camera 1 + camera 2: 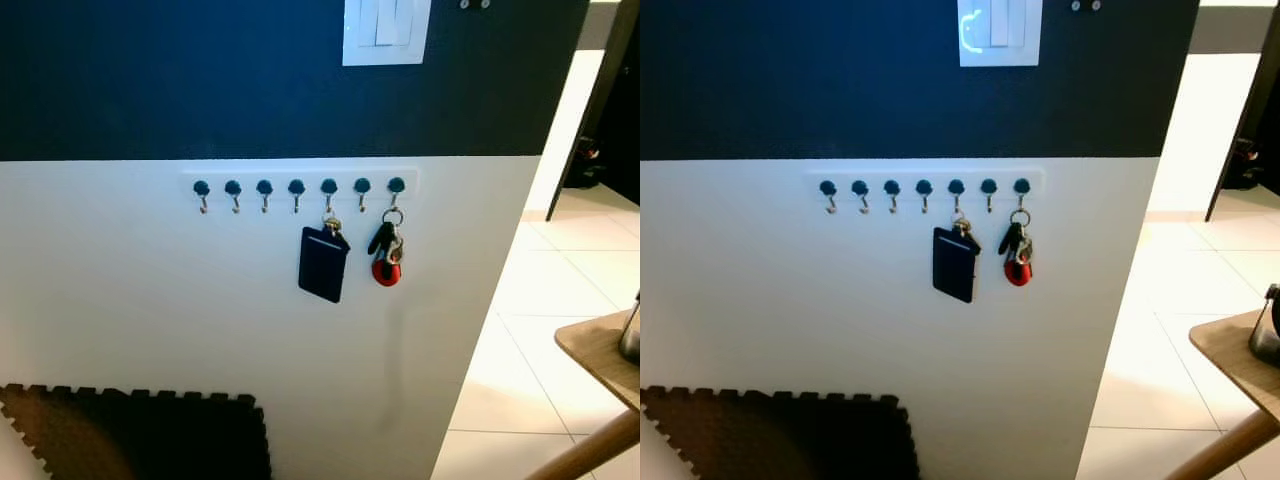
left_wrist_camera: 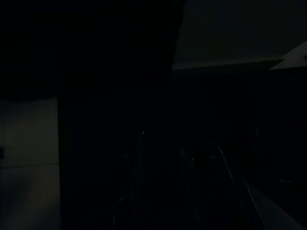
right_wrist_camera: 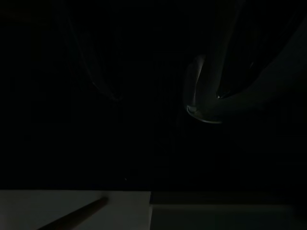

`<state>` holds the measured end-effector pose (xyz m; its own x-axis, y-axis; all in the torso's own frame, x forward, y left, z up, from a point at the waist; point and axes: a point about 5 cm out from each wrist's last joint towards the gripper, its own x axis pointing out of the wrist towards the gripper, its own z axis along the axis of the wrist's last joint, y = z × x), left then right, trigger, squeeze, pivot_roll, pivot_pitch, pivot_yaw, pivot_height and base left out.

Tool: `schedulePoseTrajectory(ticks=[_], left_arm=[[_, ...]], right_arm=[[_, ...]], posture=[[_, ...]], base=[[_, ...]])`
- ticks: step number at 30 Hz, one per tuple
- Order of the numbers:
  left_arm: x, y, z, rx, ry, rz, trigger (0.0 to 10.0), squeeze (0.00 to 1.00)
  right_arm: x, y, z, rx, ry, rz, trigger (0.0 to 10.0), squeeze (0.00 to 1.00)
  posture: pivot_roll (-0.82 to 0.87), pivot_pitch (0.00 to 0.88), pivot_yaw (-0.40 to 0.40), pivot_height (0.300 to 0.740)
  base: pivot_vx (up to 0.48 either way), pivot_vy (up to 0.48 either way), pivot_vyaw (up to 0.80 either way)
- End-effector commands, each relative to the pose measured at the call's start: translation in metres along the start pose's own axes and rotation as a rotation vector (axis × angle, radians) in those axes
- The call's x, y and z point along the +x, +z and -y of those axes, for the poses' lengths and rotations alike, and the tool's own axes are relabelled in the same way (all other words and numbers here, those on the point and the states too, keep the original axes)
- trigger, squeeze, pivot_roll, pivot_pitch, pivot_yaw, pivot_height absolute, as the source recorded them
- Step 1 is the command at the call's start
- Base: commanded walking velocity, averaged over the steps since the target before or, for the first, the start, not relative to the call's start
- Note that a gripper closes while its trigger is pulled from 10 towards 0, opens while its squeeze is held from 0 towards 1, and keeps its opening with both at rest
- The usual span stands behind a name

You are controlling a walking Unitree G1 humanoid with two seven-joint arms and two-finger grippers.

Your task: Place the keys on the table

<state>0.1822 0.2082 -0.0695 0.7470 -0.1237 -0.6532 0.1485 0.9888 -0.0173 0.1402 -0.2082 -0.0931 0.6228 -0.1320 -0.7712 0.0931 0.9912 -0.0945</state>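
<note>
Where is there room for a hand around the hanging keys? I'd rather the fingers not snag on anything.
Bare white wall lies below the keys and to their right, up to the wall's corner. It is tight on their left: the dark blue fob hangs two hooks along the hook rail. The wooden table shows bare wood at its near edge.

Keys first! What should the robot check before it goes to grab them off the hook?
1. Keys hang in plain sight on the last hook at the robot's right: ok.
2. Nothing in front of the keys: ok.
3. Black tag hangs apart from the keys, two hooks over: ok.
4. Table seen at the robot's right: ok.
5. Room on the table: cannot tell, only a corner shows.
6. Grippers ready: cannot tell, wrist views too dark.
</note>
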Motion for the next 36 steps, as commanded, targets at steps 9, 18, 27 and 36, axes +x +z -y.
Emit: schedulePoseTrajectory(ticks=[9,18,27,36], left_arm=[[0.000,0.006,-0.003,0.017,0.002,0.041,10.0,0.00],[0.003,0.034,0.000,0.031,-0.005,0.220,10.0,0.00],[-0.020,0.099,0.024,0.044,-0.202,0.670,10.0,0.00],[-0.047,0.132,0.048,0.031,-0.364,0.819,10.0,0.00]], right_arm=[[-0.002,-0.007,-0.008,-0.002,0.023,-0.016,10.0,0.00],[0.002,0.013,-0.008,0.045,0.036,0.088,10.0,0.00],[-0.015,0.109,-0.014,0.538,0.435,0.681,10.0,0.00],[-0.051,0.151,-0.030,0.295,0.579,0.931,10.0,0.00]], posture=[[0.04,0.073,0.032,0.740],[0.04,0.084,0.029,0.740],[0.04,0.105,0.030,0.740],[0.03,0.116,0.034,0.740]], base=[[0.000,0.000,0.00],[0.000,0.000,0.00],[0.000,0.000,0.00],[0.000,0.000,0.00]])
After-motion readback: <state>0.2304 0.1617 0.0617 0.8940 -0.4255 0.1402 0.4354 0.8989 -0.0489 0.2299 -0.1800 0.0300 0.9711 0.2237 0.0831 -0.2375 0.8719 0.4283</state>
